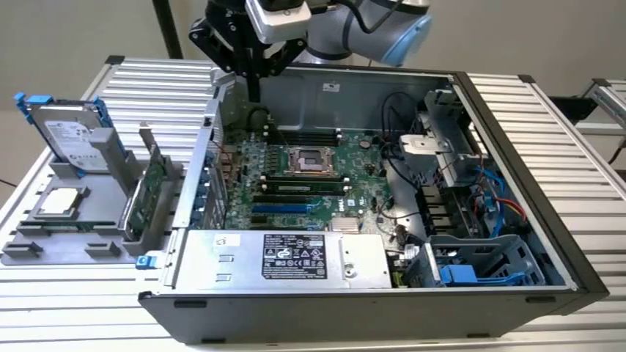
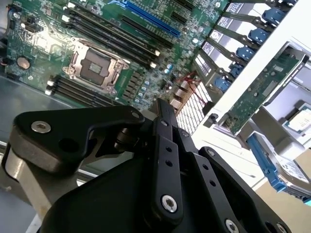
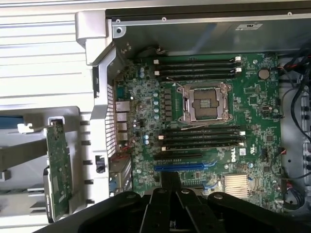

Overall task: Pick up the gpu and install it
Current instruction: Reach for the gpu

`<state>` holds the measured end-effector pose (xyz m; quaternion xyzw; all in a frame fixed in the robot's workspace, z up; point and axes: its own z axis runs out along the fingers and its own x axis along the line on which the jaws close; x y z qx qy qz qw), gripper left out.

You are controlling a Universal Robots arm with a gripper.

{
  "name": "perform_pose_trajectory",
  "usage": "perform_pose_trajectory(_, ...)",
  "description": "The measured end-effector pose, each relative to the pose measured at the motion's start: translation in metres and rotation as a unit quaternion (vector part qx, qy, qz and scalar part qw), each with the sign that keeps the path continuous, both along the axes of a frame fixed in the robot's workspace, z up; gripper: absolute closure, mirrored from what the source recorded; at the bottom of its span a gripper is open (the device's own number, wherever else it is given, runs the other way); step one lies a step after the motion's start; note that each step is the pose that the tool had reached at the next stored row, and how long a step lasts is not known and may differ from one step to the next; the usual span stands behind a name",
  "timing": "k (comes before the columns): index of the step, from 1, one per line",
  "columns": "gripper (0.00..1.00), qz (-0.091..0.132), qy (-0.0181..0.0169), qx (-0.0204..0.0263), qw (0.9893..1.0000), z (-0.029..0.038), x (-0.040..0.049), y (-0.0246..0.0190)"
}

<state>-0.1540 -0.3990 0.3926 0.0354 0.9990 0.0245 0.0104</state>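
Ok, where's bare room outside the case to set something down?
Ribbed table past the case on the exterior view's right, and the strip in front of the grey rack. Crowded: the rack, with gpu and hard drive.

gpu (image 1: 145, 198), flat card, green circuit board face showing, upright on edge in grey rack (image 1: 25, 253), beside computer case (image 1: 342, 308)

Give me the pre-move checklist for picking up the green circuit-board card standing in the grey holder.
1. Green upright gpu seated in grey slotted holder: ok.
2. Black gripper empty: ok.
3. Gripper open for grasping: not ok, shut.
4. Gripper at the gpu: not ok, above the open grey computer case.
5. Long blue motherboard slot unoccupied: ok.
6. Slot latch state: cannot tell.
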Motion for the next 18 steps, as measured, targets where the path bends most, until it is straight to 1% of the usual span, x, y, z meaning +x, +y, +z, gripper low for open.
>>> perform_pose_trajectory(6,1.0,0.0,0.0,0.0002,1.0,0.0,-0.0118,0.0)
perform_pose_trajectory(18,1.0,0.0,0.0,0.0004,1.0,0.0,-0.0324,0.0)
